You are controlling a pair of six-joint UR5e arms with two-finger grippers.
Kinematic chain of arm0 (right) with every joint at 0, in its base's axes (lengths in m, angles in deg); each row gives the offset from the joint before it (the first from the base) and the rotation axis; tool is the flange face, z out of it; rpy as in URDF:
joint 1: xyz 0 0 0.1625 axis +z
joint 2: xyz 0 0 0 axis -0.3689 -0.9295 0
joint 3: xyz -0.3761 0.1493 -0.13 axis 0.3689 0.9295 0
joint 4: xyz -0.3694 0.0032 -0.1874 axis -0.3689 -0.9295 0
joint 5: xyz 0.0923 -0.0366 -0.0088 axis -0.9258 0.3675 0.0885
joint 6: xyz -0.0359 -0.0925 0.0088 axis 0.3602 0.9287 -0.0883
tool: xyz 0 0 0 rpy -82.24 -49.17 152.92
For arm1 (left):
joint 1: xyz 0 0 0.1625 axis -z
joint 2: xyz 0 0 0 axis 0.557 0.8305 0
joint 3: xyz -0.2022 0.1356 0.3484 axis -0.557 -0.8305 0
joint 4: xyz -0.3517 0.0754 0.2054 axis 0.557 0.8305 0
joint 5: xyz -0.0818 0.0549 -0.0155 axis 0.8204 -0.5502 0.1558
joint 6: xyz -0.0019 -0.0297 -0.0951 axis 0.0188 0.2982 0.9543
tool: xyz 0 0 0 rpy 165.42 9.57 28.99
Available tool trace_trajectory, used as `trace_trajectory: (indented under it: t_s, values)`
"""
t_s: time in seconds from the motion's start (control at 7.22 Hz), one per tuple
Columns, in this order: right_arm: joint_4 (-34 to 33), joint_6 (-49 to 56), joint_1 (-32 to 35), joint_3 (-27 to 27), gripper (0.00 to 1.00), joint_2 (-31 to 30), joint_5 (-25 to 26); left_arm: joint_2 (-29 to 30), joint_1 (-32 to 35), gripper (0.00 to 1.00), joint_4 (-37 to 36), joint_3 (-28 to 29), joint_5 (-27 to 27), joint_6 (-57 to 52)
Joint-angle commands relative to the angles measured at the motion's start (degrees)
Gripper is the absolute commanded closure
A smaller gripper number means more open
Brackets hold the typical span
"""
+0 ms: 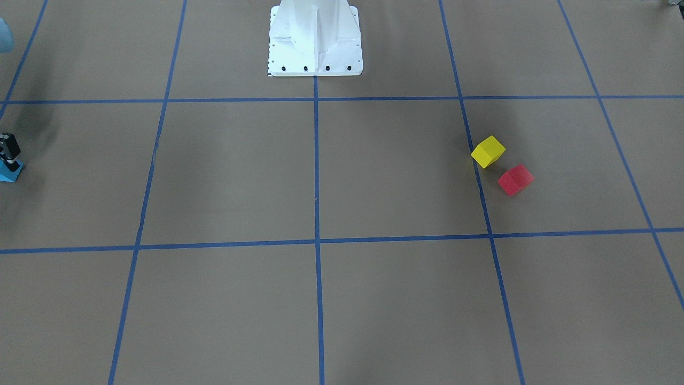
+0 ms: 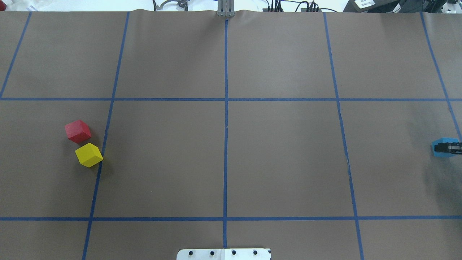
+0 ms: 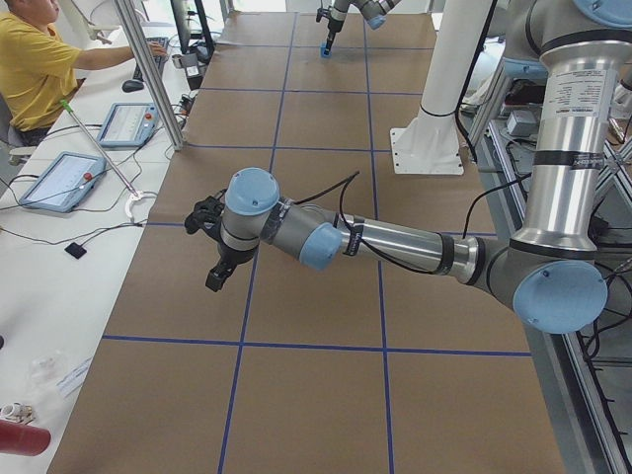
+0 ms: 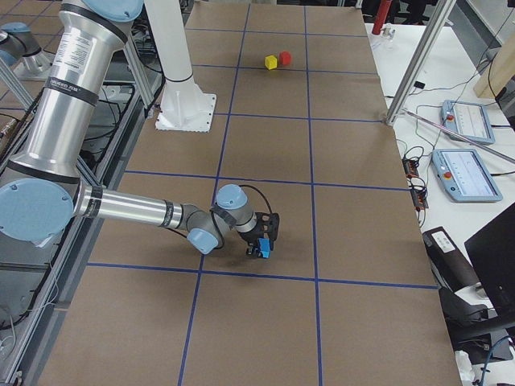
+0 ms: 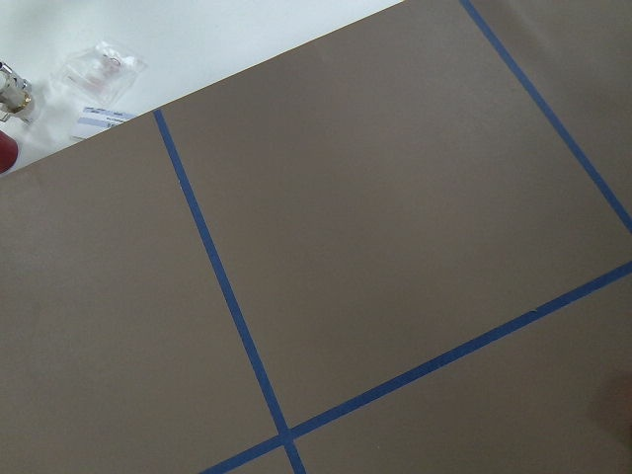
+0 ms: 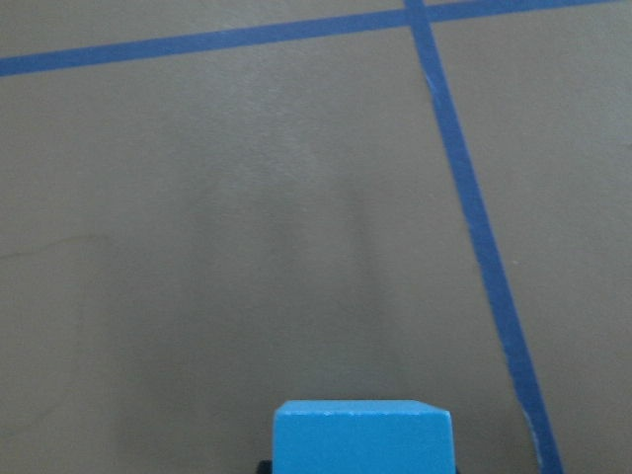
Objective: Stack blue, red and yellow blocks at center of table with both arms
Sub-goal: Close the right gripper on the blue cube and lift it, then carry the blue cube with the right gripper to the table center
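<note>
The right gripper is clamped on the blue block, its dark fingers closed across the cube, low over the brown table at the far edge on the robot's right, well apart from the centre crossing of the blue tape lines. The left gripper hangs above the table on the robot's left, its fingers wide open. The yellow block and red block sit just beside each other on the table's left part, both turned askew to the grid; the yellow one lies against a tape line, nearer the robot than the red.
</note>
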Motion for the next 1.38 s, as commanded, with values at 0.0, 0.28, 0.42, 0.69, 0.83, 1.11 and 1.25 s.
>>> trace_trajectory:
  t_s: [0.0, 0.28, 0.42, 0.69, 0.83, 1.11, 1.25]
  values:
    - [-0.2, 7.4, 1.2, -2.1, 1.00, 7.6, -2.5, 0.0, 0.0, 0.00, 0.0, 0.1, 0.0, 0.1]
    - [-0.3, 5.1, 1.0, -1.2, 1.00, 18.1, -2.3, -0.1, 0.0, 0.00, -0.1, 0.3, 0.0, 0.2]
    - [-5.5, 1.9, -0.4, -1.4, 1.00, 22.4, -2.2, -0.1, 0.0, 0.00, -0.1, 0.6, 0.0, 0.3]
    - [-25.8, 0.8, -6.3, -1.5, 1.00, 36.8, -0.8, -0.1, 0.0, 0.00, -0.1, 0.7, 0.0, 0.4]
    - [-38.9, -3.5, -10.1, -1.3, 1.00, 44.9, 0.8, 0.0, 0.0, 0.00, -0.1, 0.8, 0.0, 0.4]
    - [-47.9, -16.3, -18.4, 1.2, 1.00, 55.5, 7.4, 0.0, 0.0, 0.00, -0.1, 1.5, 0.0, 0.5]
    - [-48.0, -18.7, -20.9, 5.6, 1.00, 60.5, 9.3, -0.1, 0.0, 0.00, -0.1, 1.6, 0.0, 0.5]
